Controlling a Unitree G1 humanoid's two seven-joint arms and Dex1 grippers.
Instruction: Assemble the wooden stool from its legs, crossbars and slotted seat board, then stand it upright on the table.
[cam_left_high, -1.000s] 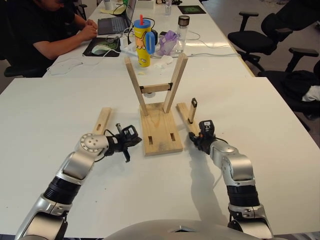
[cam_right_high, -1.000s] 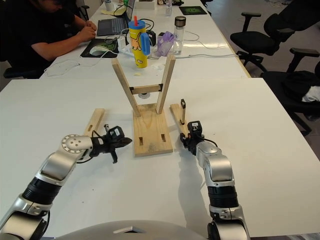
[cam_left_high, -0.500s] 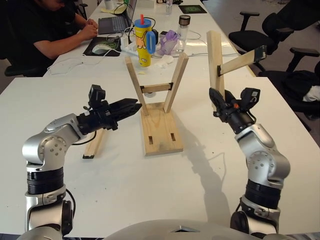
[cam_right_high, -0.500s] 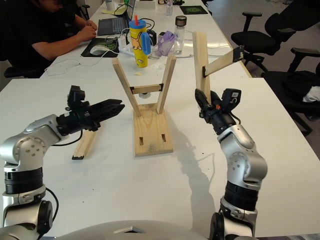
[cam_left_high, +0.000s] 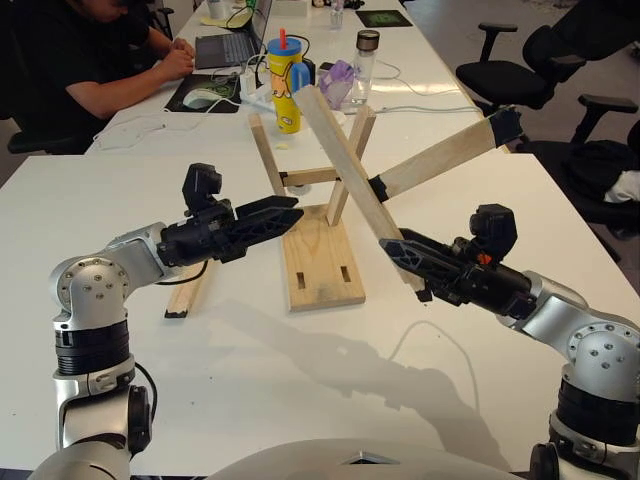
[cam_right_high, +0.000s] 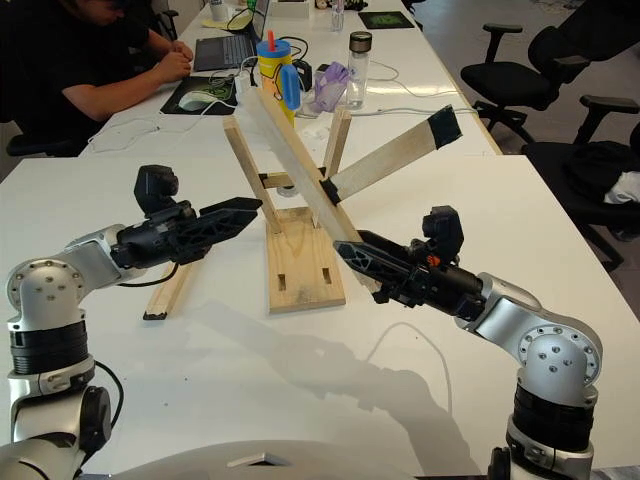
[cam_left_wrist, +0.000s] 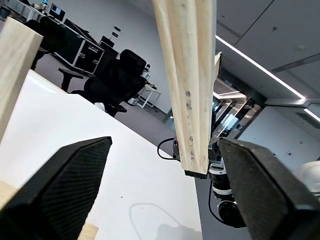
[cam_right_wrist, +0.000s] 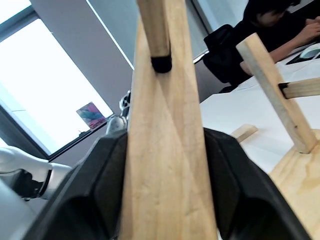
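Plainly the right gripper (cam_left_high: 400, 245) has its jaws closed on the lower end of a leg (cam_left_high: 345, 160), whose crossbar (cam_left_high: 440, 155) juts up toward the table's far right corner. That leg's long axis slants up and away to the left, passing above the seat board (cam_left_high: 322, 262), which lies flat mid-table, and in front of the standing leg pair (cam_left_high: 268, 160) set in the board's far slots. The free slots (cam_left_high: 345, 272) lie at the board's near end, just left of the gripped foot. I judge the left gripper must close on the leg and the right then let go. The left gripper (cam_left_high: 298, 206) hovers with jaws apart by the board's left edge, and a loose leg (cam_left_high: 188, 292) lies nearer the table's left edge. The right wrist view shows its fingers (cam_right_wrist: 105, 190) pressed against the wood, which the head views leave less plain. The left wrist view shows the wide gap between its fingers (cam_left_wrist: 65, 185).
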